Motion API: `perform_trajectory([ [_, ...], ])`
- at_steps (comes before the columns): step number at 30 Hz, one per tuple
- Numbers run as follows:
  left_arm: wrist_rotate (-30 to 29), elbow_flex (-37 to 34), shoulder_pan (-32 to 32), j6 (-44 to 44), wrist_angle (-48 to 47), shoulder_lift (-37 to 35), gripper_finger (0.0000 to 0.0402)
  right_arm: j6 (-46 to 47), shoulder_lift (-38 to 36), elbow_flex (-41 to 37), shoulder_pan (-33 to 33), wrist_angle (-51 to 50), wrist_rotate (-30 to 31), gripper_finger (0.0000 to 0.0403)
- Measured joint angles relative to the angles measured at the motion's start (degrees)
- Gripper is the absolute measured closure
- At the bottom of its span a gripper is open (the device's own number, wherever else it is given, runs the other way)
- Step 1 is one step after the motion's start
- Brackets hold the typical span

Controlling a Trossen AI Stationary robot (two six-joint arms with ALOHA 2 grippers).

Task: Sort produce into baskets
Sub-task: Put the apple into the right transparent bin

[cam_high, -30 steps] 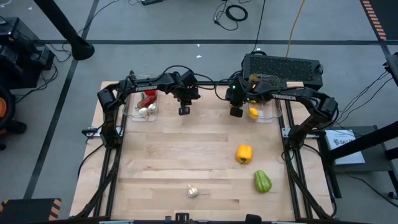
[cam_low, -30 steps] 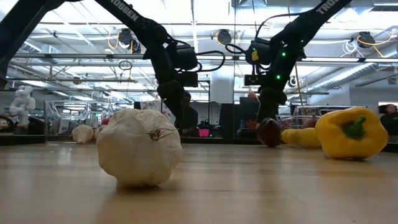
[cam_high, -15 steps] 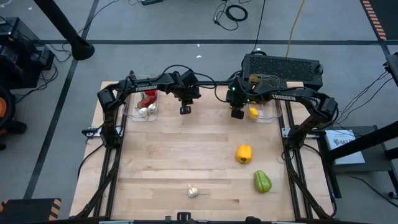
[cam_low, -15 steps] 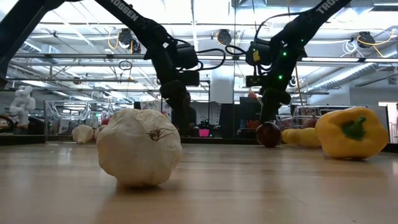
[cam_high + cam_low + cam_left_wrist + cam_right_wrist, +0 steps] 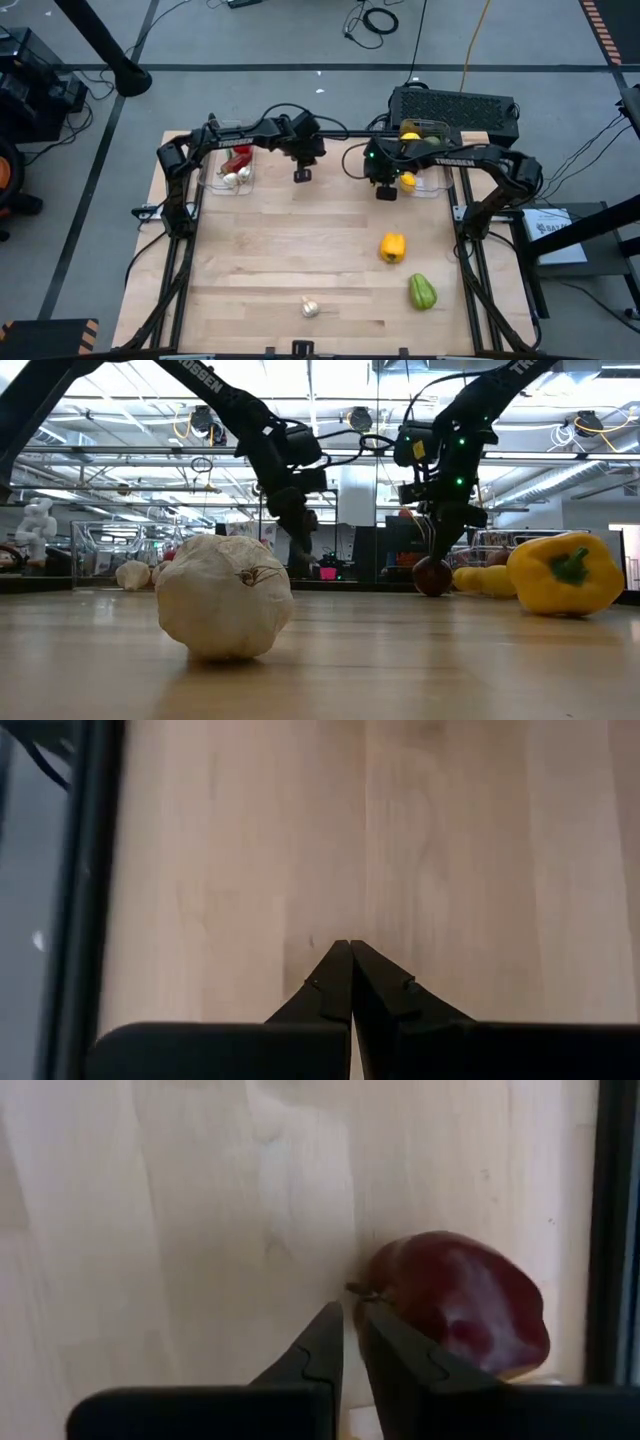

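A dark red apple (image 5: 465, 1305) lies on the table beside the right basket (image 5: 438, 190), which holds lemons (image 5: 408, 181). My right gripper (image 5: 347, 1312) points down at the apple's top (image 5: 432, 563), its fingers a narrow gap apart; in the high view the gripper (image 5: 385, 193) hides the apple. My left gripper (image 5: 302, 176) hangs shut above bare table, right of the left basket (image 5: 210, 178), which holds a red piece (image 5: 238, 158) and garlic (image 5: 232, 177). A yellow pepper (image 5: 393, 247), a green pepper (image 5: 422, 292) and a garlic bulb (image 5: 311, 309) lie loose on the table. My right gripper comes at the apple from above, its fingertips right at the stem (image 5: 358, 1289). Whether they touch the stem or the apple's skin, I cannot tell. The apple rests on the table.
A black box (image 5: 455, 108) with cables sits behind the right basket. Bare wood lies between the two baskets and across the table's middle. The garlic bulb (image 5: 223, 597) lies close to the near edge.
My right gripper has moved a little toward the table's near edge and down, tipping steeper over the apple. The apple has stayed on the table. A lemon at the right basket's far end has come into sight behind the arm.
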Motion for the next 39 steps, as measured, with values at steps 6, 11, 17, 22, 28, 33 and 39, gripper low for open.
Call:
perform_trajectory([
  [6, -0.09, 0.00, -0.93, 0.28, 3.83, 0.02, 0.0400, 5.23, -0.02, 0.00, 1.91, 0.47, 2.08, 0.0339],
  [11, -2.24, 0.00, -0.09, 5.24, 7.77, 0.02, 0.0400, 15.60, -0.02, 0.00, 3.31, -0.57, -2.59, 0.0308],
  [17, -2.34, 0.00, 1.80, 14.76, 9.87, 0.04, 0.0400, 20.09, -0.02, -1.77, 4.49, 0.26, 3.86, 0.0295],
  [22, -2.36, 0.07, 3.32, 18.20, 6.73, 0.04, 0.0400, 32.31, -0.02, -4.20, 3.20, 3.10, 5.39, 0.0296],
  [28, -2.36, 0.09, 3.71, 15.33, 3.72, 0.04, 0.0400, 47.18, -0.02, -4.24, 3.09, 6.45, 5.64, 0.0295],
  [33, -1.95, 0.09, 3.16, 13.40, 4.07, 0.04, 0.0400, 56.25, -0.02, -4.23, 3.04, 6.75, 7.27, 0.0285],
  [39, -1.77, 0.11, 2.35, 8.73, 0.08, 0.06, 0.0400, 59.69, -0.02, -4.22, 3.15, 5.08, 9.71, 0.0254],
])
